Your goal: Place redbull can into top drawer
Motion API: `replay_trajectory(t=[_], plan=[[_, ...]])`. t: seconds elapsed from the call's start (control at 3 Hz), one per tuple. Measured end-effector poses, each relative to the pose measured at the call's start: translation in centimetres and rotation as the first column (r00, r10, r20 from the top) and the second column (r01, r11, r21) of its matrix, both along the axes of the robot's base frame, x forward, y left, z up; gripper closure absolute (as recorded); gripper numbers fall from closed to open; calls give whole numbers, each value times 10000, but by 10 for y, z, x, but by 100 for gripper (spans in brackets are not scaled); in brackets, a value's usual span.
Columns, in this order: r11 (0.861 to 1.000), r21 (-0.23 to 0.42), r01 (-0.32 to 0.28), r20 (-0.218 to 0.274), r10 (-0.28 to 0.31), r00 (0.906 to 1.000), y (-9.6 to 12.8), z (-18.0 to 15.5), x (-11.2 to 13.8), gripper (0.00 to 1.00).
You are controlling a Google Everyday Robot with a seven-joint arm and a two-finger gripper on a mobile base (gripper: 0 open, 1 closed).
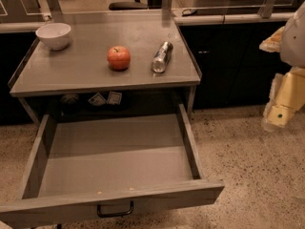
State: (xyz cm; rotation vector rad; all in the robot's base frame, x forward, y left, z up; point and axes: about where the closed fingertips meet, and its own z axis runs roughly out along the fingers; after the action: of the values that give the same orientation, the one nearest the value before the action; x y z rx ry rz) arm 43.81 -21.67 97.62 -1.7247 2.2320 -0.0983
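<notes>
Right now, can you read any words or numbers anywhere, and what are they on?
None can be read.
redbull can, lying on the tabletop: dark markings, too blurred to read.
Two small tags under the tabletop: too small to read.
top drawer, apple, bowl: no writing shows.
gripper, off the table's right side: no writing shows.

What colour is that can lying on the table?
The can is silvery with darker markings, camera view; the hand hangs at far right.

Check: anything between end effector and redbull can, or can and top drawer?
Nothing visible. The end effector hangs right of the table; the redbull can lies near its right edge, apple to the can's left. The top drawer is open below.
</notes>
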Motion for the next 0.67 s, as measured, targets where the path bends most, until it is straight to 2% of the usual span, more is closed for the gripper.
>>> replay_trajectory(t=[0.33, 0.67], plan=[[10000, 0, 0, 0, 0, 10000, 0, 0, 0, 0], [9962, 594, -639, 527, 608, 9968, 4, 11, 11, 0]])
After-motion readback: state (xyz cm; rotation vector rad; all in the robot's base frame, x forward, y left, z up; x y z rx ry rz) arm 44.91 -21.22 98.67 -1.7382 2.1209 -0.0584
